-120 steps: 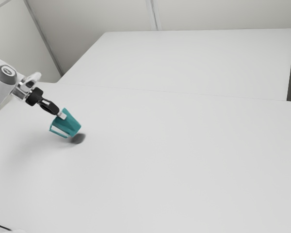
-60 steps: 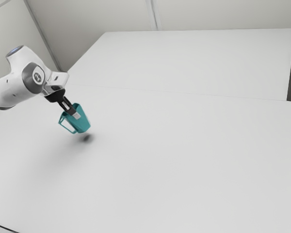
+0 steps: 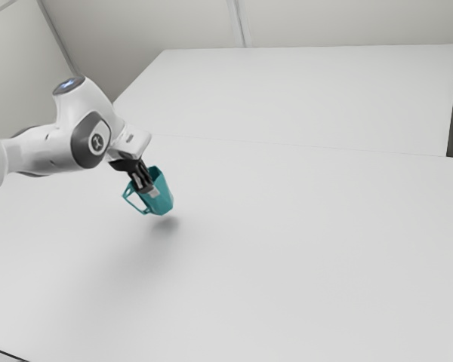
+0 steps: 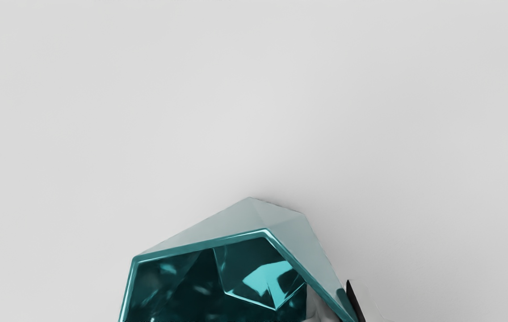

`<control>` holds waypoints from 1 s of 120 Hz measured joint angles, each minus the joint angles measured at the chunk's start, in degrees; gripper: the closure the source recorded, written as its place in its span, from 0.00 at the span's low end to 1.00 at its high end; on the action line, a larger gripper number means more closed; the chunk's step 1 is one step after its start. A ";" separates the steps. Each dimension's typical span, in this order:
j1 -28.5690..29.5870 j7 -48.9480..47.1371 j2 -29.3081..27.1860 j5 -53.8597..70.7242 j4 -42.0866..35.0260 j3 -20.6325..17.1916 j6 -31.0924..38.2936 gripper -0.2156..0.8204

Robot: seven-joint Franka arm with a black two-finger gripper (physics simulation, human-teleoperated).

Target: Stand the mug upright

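Note:
In the exterior view, my gripper (image 3: 152,192) points down at a slant and is shut on the side wall of the teal mug (image 3: 164,199). The mug leans, its mouth up and its handle toward the exterior view's left, and a shadow lies on the table just beneath it. In the wrist view, the gripper (image 4: 337,306) pinches the wall near the rim, with one finger inside the mug (image 4: 231,229) and the other outside. The mug's hollow faces the camera there; its handle cannot be made out.
The white table (image 3: 287,264) spreads around the mug. A pale raised panel or surface (image 3: 302,98) stands beyond it, and a thin dark line (image 3: 7,353) crosses the lower left corner of the exterior view.
My arm has carried the mug toward the exterior view's right, more of the arm has come into view, and the mug has turned to a less steep lean.

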 joint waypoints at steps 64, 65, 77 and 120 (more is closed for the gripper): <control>0.80 -0.20 -4.72 -0.42 -6.84 -7.03 1.89 0.97; 0.79 -0.20 -4.68 -0.43 -6.84 -7.12 1.94 0.97; 0.76 -0.25 -4.23 -0.52 -6.95 -7.94 2.59 0.97; 0.63 -0.49 -1.98 -0.54 -7.57 -10.24 5.52 0.97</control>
